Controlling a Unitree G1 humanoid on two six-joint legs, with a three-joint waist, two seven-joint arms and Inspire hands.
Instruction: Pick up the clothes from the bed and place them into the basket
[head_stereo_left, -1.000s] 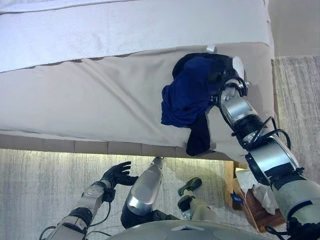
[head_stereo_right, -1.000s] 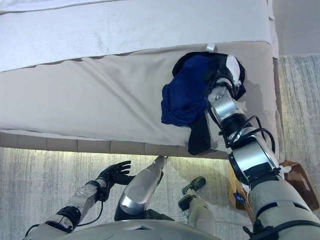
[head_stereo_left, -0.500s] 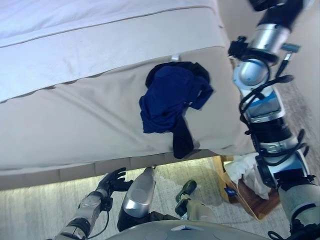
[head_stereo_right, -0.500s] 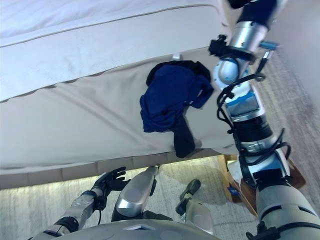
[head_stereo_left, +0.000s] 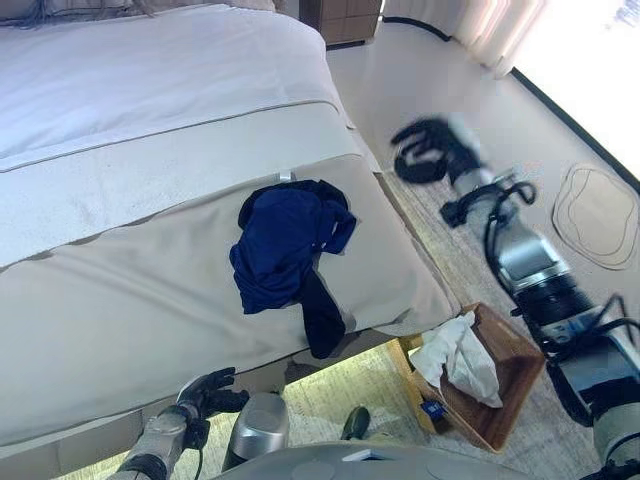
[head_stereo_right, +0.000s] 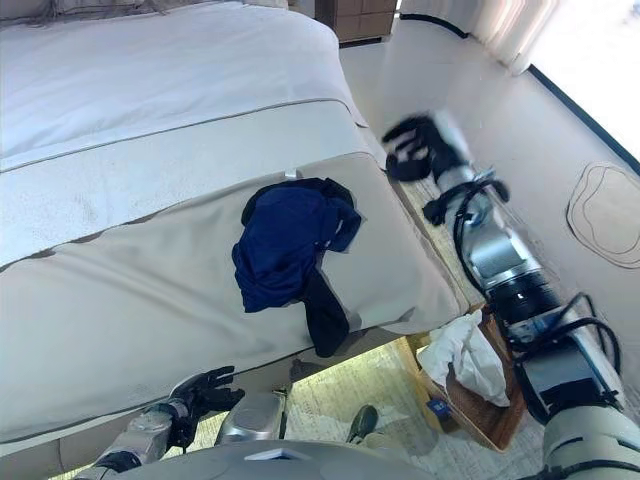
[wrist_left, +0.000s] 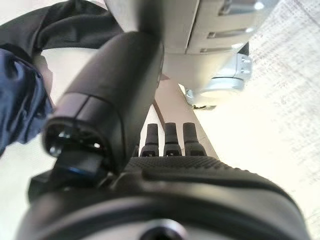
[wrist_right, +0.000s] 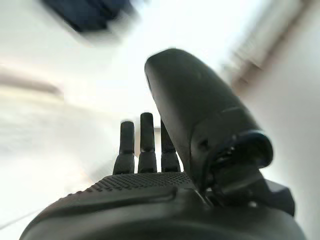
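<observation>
A dark blue garment (head_stereo_left: 285, 245) lies bunched with a black one (head_stereo_left: 322, 318) on the beige bed cover (head_stereo_left: 150, 290). The black piece hangs over the bed's front edge. My right hand (head_stereo_left: 432, 150) is raised in the air past the bed's right corner, clear of the clothes. Its fingers (wrist_right: 141, 145) are curled and hold nothing. My left hand (head_stereo_left: 205, 390) is low by the bed's front edge, open and empty. In the left wrist view the blue garment (wrist_left: 20, 105) lies past the thumb. The wooden basket (head_stereo_left: 505, 400) stands on the floor at the right with a white cloth (head_stereo_left: 455, 355) in it.
The white bedding (head_stereo_left: 150, 90) covers the far part of the bed. A striped rug (head_stereo_left: 455, 250) lies beside the bed under the basket. A round flat mat (head_stereo_left: 595, 215) lies on the floor at the far right. A small blue item (head_stereo_left: 432, 408) sits by the basket.
The camera has swung, so the whole picture shifted. My right hand lifted off the clothes and moved up and away to the bed's right, empty. The clothes stay on the bed.
</observation>
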